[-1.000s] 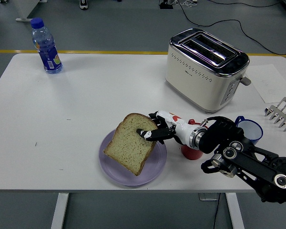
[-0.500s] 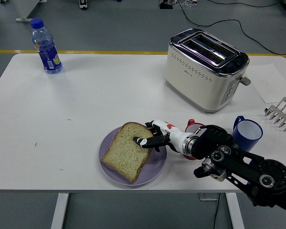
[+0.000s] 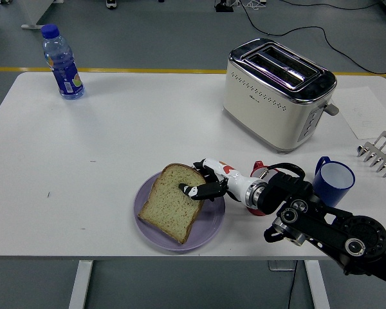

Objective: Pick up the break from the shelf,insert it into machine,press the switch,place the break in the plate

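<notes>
right now my right hand [image 3: 202, 182] reaches in from the near right, fingers [image 3: 192, 190] pinched on the right edge of the bread [image 3: 170, 201]. i see the bread lying on the purple plate [image 3: 209, 226] near the table [image 3: 116, 141] front, its near corner over the rim. a red cup [image 3: 260, 205] sits just behind my wrist, a blue mug [image 3: 333, 178] right of it. toaster [image 3: 278, 91] stands far right, bottle [image 3: 62, 62] far left, rack [image 3: 381, 153] at the right edge.
</notes>
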Tool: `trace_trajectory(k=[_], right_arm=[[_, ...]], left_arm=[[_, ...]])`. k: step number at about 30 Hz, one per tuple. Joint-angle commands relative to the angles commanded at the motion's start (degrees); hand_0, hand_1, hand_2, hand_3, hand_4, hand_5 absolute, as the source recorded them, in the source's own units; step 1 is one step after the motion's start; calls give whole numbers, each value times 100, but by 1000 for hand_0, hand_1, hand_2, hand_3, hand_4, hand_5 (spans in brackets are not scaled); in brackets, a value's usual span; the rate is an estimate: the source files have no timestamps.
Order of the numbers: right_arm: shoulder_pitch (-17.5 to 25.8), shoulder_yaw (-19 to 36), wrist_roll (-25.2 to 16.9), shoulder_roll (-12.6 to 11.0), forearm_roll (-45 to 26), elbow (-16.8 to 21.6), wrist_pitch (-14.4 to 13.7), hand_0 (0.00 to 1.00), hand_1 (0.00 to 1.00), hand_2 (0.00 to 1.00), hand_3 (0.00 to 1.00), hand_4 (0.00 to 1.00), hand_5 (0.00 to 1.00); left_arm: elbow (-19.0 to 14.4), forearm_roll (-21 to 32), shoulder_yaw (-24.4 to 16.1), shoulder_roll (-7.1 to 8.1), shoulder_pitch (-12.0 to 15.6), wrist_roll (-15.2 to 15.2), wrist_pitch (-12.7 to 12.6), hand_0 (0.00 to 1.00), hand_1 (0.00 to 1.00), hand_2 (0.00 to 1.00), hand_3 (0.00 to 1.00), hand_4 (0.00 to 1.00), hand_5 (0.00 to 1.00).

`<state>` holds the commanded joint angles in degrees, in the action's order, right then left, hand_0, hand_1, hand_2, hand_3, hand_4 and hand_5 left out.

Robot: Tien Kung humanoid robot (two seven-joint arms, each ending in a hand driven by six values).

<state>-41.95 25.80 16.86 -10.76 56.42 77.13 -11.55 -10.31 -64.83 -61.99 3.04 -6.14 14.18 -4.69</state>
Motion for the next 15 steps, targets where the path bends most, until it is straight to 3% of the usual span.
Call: trace_trajectory(k=[2, 3, 5, 8, 9, 14, 15], right_arm=[[-3, 19, -99, -3, 249, -27, 112, 161, 159, 301, 460, 443, 2], [-3, 31, -156, -4, 359, -41, 198, 243, 284, 393, 507, 465, 2], [-4, 35, -175, -5, 399, -46, 226, 243, 284, 393, 507, 465, 2], [-4, 78, -360, -6, 702, -92, 534, 243, 284, 393, 507, 465, 2], [-4, 86, -413, -5, 800, -108, 612, 350, 378, 470, 528, 501, 86], [-10, 127, -558, 14, 1283, -204, 869, 350, 378, 470, 528, 501, 86], [-10, 131, -577, 17, 1331, -214, 878, 512, 544, 571, 635, 584, 156]], left_arm=[[0, -5, -7, -2, -2, 3, 0, 686, 718, 719, 566, 292, 909], [0, -8, -9, -2, -2, 5, 1, 685, 717, 719, 565, 292, 909], [0, -9, -10, -2, -3, 5, 1, 685, 717, 719, 565, 292, 909], [0, -13, -16, -6, -2, 10, 0, 685, 717, 719, 565, 292, 909], [0, -3, -6, -5, -4, 9, 0, 686, 717, 718, 566, 291, 907], [0, 19, 15, 0, -15, 10, -2, 686, 717, 718, 566, 291, 907], [0, 23, 19, 0, -16, 10, -2, 685, 715, 719, 566, 292, 906]])
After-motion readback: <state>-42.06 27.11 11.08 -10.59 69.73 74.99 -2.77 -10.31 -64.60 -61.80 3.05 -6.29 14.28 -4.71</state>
